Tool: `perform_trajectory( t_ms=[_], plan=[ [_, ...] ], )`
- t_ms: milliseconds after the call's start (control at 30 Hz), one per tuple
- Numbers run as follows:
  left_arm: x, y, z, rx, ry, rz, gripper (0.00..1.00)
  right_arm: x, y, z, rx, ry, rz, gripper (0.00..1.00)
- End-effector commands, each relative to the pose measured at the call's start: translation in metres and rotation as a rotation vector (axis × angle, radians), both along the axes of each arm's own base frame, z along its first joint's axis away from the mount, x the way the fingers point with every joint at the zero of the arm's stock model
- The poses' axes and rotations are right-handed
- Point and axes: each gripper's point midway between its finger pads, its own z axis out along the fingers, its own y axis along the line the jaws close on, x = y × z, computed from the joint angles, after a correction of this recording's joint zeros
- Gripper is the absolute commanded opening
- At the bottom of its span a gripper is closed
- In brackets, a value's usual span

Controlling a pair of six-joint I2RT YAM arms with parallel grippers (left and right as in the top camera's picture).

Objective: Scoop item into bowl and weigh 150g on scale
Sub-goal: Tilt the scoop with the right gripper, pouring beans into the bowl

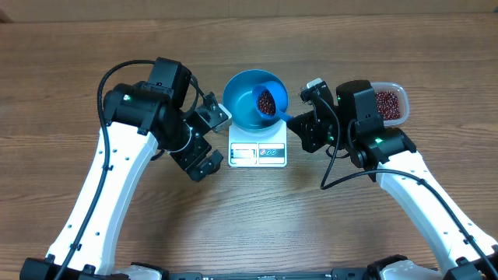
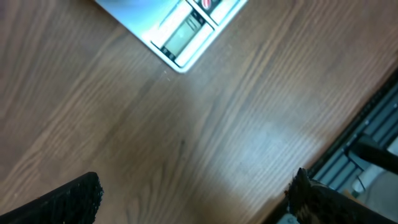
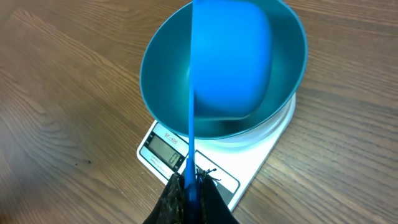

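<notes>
Tiny red-brown beans (image 1: 266,101) are held in a blue plastic scoop (image 3: 230,56), clamped by the right gripper (image 3: 189,183), over the bare round blue bowl (image 1: 240,97) on the white square scale (image 1: 257,153); pouring remains. The left gripper (image 2: 189,196) is spread apart.

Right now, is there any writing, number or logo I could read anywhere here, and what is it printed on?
One text here can be quoted.
Display of the scale: digits too blurred to read.
Small print beside the display: SF-400.
Button panel: marks too small to read.
Bowl and scoop: no marking visible.
</notes>
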Motion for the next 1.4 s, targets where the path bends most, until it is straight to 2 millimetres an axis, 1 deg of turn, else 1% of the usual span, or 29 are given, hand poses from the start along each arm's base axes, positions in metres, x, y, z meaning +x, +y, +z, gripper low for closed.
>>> perform_trajectory(
  t_ms=[0, 133, 367, 467, 567, 767, 967, 1100, 1267, 1367],
  plan=[
    [0.007, -0.003, -0.001, -0.008, -0.012, 0.042, 1.00, 0.007, 0.002, 0.027, -0.002, -0.093, 0.018, 0.04],
    [0.015, -0.005, -0.002, 0.023, -0.042, 0.107, 1.00, 0.007, 0.002, 0.027, -0.013, -0.107, 0.033, 0.04],
    [0.013, -0.014, -0.003, 0.085, -0.075, 0.105, 1.00, 0.007, 0.002, 0.027, -0.029, -0.128, 0.055, 0.04],
    [0.022, -0.011, -0.002, 0.110, -0.108, 0.176, 1.00, 0.007, 0.002, 0.027, -0.036, -0.137, 0.064, 0.04],
    [0.027, -0.011, -0.001, 0.105, -0.127, 0.199, 1.00, 0.007, 0.002, 0.027, -0.037, -0.139, 0.066, 0.04],
    [0.030, -0.013, 0.003, 0.087, -0.148, 0.199, 1.00, 0.008, 0.003, 0.028, -0.035, -0.147, 0.066, 0.04],
    [0.028, -0.024, 0.020, 0.005, -0.189, 0.164, 0.99, 0.011, 0.003, 0.031, -0.042, -0.181, 0.082, 0.04],
    [0.022, -0.022, 0.029, -0.009, -0.209, 0.164, 1.00, 0.013, 0.004, 0.033, -0.046, -0.202, 0.093, 0.04],
    [0.013, -0.017, 0.027, 0.007, -0.178, 0.166, 0.99, 0.015, 0.005, 0.031, -0.068, -0.226, 0.119, 0.04],
    [0.013, -0.013, 0.026, 0.012, -0.169, 0.177, 1.00, 0.016, 0.006, 0.026, -0.082, -0.231, 0.135, 0.04]
  ],
)
